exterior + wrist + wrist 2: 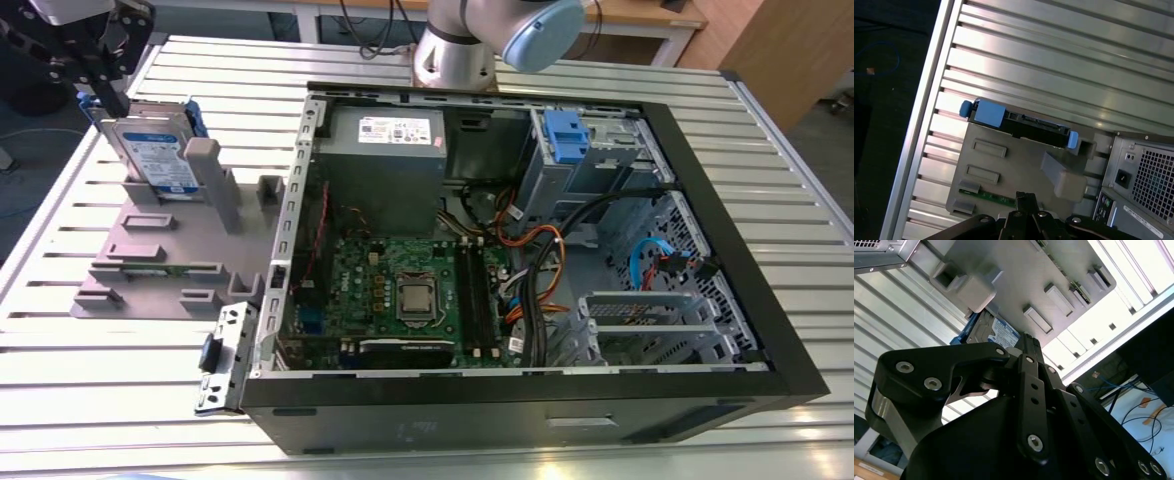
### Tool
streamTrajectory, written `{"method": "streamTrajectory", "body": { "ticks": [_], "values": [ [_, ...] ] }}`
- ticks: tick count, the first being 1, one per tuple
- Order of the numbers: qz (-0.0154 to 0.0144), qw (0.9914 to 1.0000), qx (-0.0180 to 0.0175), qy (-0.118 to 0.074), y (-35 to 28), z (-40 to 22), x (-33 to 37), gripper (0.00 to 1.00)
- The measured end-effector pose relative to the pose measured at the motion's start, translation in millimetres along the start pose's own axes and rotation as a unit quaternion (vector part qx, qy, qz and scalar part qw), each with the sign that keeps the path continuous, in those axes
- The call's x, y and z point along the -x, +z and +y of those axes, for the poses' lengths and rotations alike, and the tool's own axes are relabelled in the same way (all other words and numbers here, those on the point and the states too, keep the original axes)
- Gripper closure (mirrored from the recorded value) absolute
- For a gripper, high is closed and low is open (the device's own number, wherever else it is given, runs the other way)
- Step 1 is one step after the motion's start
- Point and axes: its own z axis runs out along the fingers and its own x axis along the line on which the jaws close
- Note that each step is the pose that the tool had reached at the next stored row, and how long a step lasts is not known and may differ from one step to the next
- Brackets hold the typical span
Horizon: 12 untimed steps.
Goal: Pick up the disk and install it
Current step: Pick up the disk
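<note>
The disk (151, 152), silver with a white-and-blue label and a blue bracket, stands on edge in the grey plastic stand (150, 252) at the exterior view's left. My gripper (103, 88) hangs just in front of the disk's top corner, apart from it. In the first wrist view the disk's (1021, 125) dark top edge and blue bracket ends lie beyond the gripper (1024, 201), whose fingers meet at the middle with nothing between them. Past the gripper's linkage in the second wrist view, the disk's label (1002, 333) peeks out.
An open computer case (747, 290) lies on the slatted metal table (107, 390), beside the stand towards the exterior view's right. Inside it are a mainboard (400, 290), loose cables (534, 260) and a drive bay with a blue bracket (567, 135). The arm's base (461, 50) stands behind the case.
</note>
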Motion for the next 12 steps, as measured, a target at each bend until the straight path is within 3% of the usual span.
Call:
{"method": "streamTrajectory", "body": {
  "ticks": [12],
  "values": [
    [0.0, 0.99997, 0.0002, -0.007, 0.0, 0.0, 0.0, 0.89]
  ]
}}
